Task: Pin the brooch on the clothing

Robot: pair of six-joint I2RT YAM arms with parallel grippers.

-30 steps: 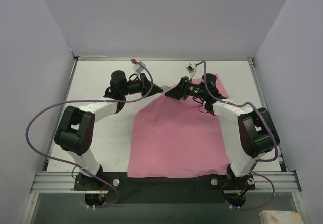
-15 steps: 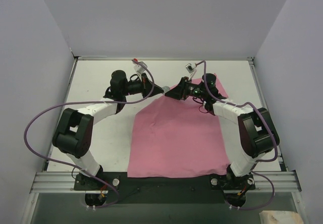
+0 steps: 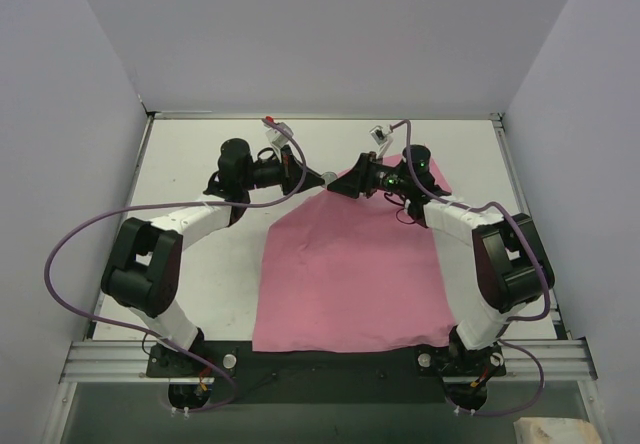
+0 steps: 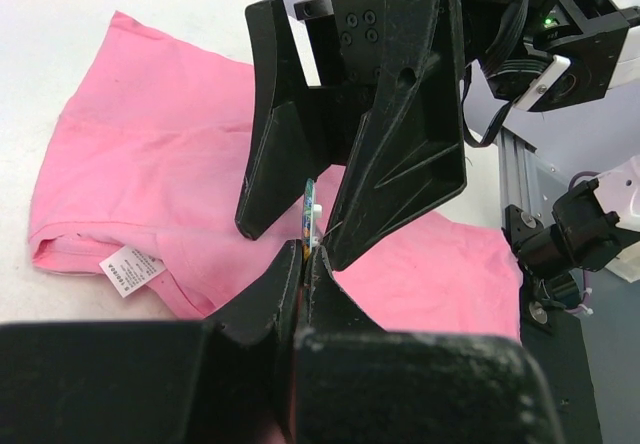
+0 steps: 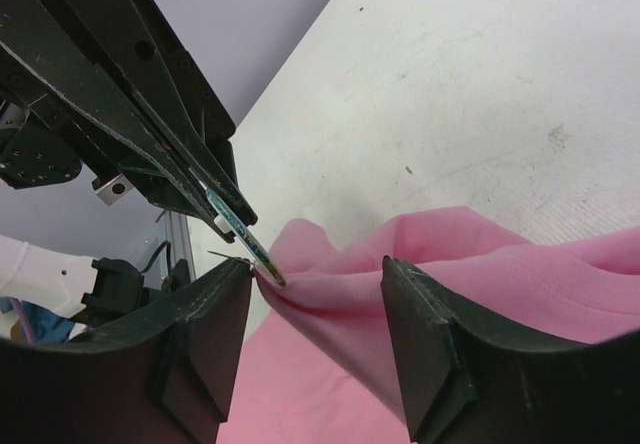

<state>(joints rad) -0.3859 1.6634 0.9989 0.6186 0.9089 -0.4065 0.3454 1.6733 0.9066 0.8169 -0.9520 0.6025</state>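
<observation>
1. The clothing (image 3: pixel 350 274) lies spread on the surface (image 3: pixel 190 164), right of centre, its near edge at the arm bases.
2. The left hand (image 3: pixel 322 176) and right hand (image 3: pixel 340 184) meet tip to tip above its far left corner (the end farthest from the bases).
3. The brooch (image 4: pixel 308 222) sits in the left hand, just beside a fold standing between the right hand's fingers (image 5: pixel 200 334).

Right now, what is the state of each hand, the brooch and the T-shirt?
left hand: shut on the brooch.
right hand: open, fingers either side of a raised fold.
brooch: held edge-on against that fold.
T-shirt: spread flat, far edge raised into a fold.
</observation>
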